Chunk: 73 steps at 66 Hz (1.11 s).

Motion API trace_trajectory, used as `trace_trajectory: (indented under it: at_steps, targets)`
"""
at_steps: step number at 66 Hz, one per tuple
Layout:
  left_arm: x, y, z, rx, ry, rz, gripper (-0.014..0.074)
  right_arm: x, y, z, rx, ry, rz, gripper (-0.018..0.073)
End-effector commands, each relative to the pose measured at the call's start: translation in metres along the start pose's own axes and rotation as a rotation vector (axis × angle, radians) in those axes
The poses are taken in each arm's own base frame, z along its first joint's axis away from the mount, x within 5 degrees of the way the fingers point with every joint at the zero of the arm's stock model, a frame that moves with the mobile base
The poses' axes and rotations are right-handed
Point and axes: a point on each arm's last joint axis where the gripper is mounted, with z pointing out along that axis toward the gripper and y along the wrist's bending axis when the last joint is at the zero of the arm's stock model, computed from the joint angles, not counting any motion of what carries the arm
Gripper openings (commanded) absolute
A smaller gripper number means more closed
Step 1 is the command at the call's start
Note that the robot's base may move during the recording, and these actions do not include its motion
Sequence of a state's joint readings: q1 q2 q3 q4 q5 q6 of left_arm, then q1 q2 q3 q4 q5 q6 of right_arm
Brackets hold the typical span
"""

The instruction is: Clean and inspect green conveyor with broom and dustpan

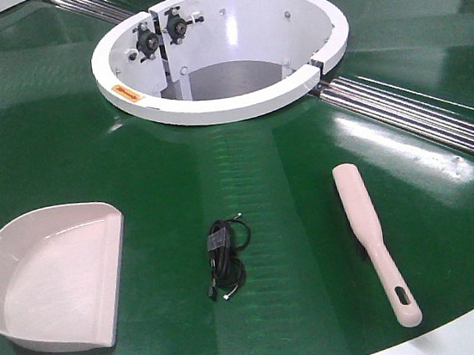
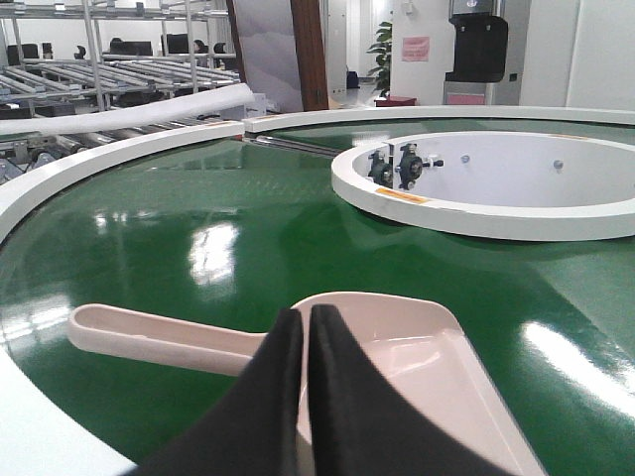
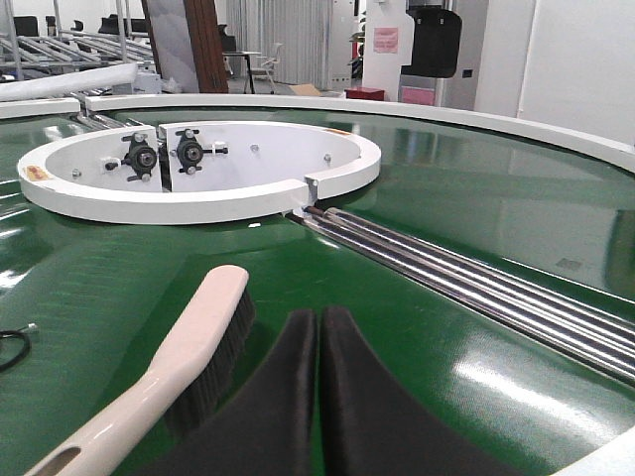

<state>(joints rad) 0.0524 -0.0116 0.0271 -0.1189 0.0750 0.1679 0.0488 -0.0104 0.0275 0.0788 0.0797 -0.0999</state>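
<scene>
Shining brightly from overhead, glaring off the green conveyor [image 1: 40,124] toward three and nine o'clock, blurring slightly.

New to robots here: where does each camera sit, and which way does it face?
Exterior front: high up, looking down on the green conveyor, dustpan left, black cable middle, broom right; no robot parts.
Left wrist: low over the conveyor, facing across the dustpan to the white ring; left gripper shut at bottom.
Right wrist: low beside the broom, facing the ring and steel rollers; right gripper shut at bottom.
Shared: all see the ring.
</scene>
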Motion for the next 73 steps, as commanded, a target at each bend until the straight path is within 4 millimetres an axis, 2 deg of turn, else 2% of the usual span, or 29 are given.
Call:
trace_trajectory:
  at_steps: [1, 47, 56, 64, 73]
  targets:
    - [-0.001, 0.001, -0.001, -0.01, -0.07, -0.018, -0.0006, -0.002, -0.001, 0.0, 0.012, -0.072, -0.015, -0.0001]
    - [-0.001, 0.001, -0.001, -0.01, -0.07, -0.02, -0.0006, -0.003, -0.001, 0.0, 0.013, -0.085, -0.023, -0.0001]
    - [-0.003, 0.001, -0.001, -0.013, -0.089, -0.025, -0.0006, -0.009, -0.001, -0.001, 0.019, -0.153, -0.018, -0.0001]
    - [-0.014, 0.003, -0.002, -0.031, -0.198, -0.027, -0.0006, -0.015, -0.002, -0.002, 0.026, -0.217, -0.032, -0.0001]
    - [-0.046, 0.008, -0.014, -0.085, -0.536, -0.03, -0.0006, -0.031, -0.002, -0.006, 0.033, -0.322, -0.029, -0.0001]
